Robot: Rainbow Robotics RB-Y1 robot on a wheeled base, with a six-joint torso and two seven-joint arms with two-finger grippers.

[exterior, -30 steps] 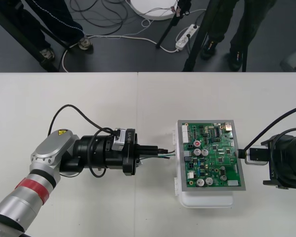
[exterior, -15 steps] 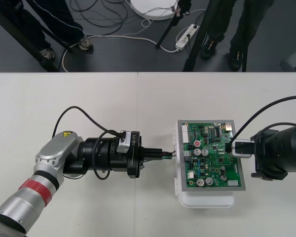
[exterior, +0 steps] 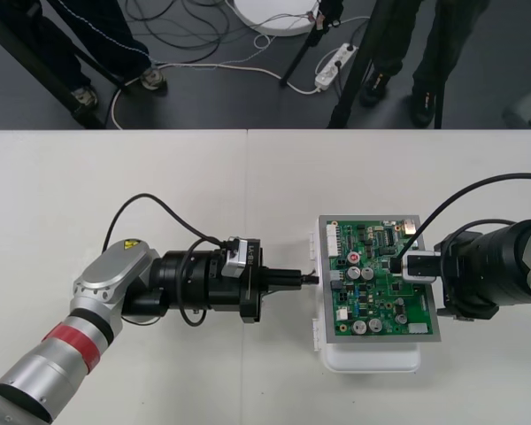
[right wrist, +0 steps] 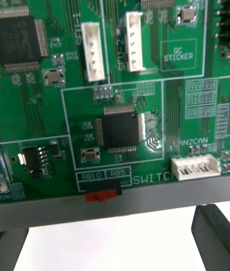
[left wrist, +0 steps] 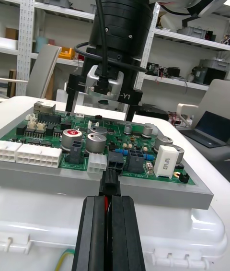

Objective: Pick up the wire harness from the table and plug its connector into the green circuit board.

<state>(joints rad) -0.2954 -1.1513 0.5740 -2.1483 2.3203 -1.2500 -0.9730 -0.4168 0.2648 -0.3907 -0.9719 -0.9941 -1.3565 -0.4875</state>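
The green circuit board (exterior: 380, 276) lies on its white base (exterior: 372, 359) right of the table's middle. My left gripper (exterior: 311, 277) points at the board's left edge. In the left wrist view this gripper (left wrist: 111, 198) is shut on the harness, with red wire between the fingers (left wrist: 93, 228). The black plug (left wrist: 110, 185) sticks out and ends just short of the board's grey frame just below a black socket (left wrist: 115, 159); it is not seated yet. My right gripper (exterior: 396, 264) is just beyond the board's right edge, open, its fingers (right wrist: 213, 232) both beside the board.
Tall capacitors (left wrist: 96, 140) and white connectors (left wrist: 28, 153) stand on the board beside the black socket. The right gripper (left wrist: 108, 86) rises behind the board in the left wrist view. Bare table (exterior: 159, 186) stretches left of and behind the board.
My left gripper has moved right, bringing the plug up to the board's left edge. The right gripper has slid left closer to the board's right edge.
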